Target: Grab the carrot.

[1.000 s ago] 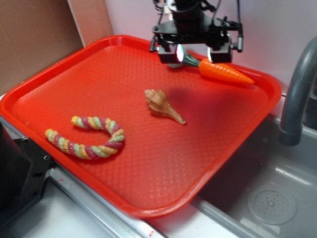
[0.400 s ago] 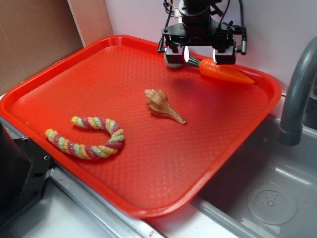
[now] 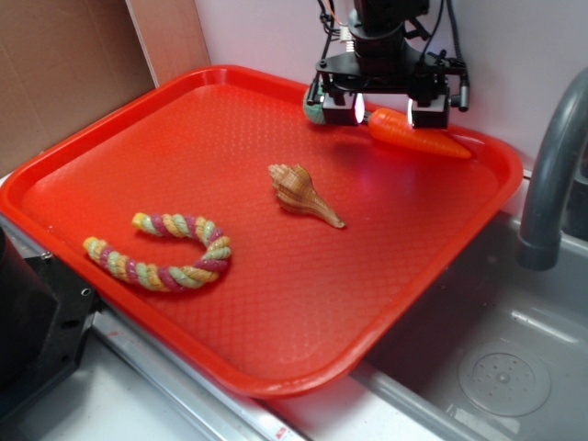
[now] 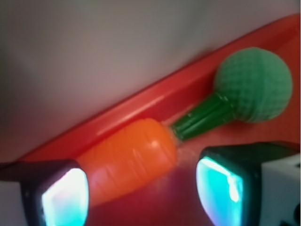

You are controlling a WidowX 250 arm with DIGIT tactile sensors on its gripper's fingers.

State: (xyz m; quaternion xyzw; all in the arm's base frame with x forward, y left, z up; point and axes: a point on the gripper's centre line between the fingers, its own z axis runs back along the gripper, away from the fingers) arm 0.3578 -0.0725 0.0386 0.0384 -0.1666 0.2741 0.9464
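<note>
- The gripper hung at the tray's far edge with its jaws apart, the two lit pads standing either side of the carrot's thick end.
- In the wrist view, neither pad touched the carrot; a gap showed on the stem side, and the other pad sat just beside the orange body.
- The carrot lay flat on the tray, close against the far rim, tip pointing toward the faucet, stem toward the green ball that sat at its leafy end.
- Whether the ball was part of the carrot or a separate item could not be told.
- The shell and the rope lay well apart from the gripper, nearer the tray's middle and front.
- Judgement: the gripper was close but not yet aligned. Left to do: turning the jaws across the carrot, a final lowering if needed, closing on the thick end, and lifting.
- Risk noted: the glossy taper could slip, and the nearby rim left little room for the far pad.
</note>
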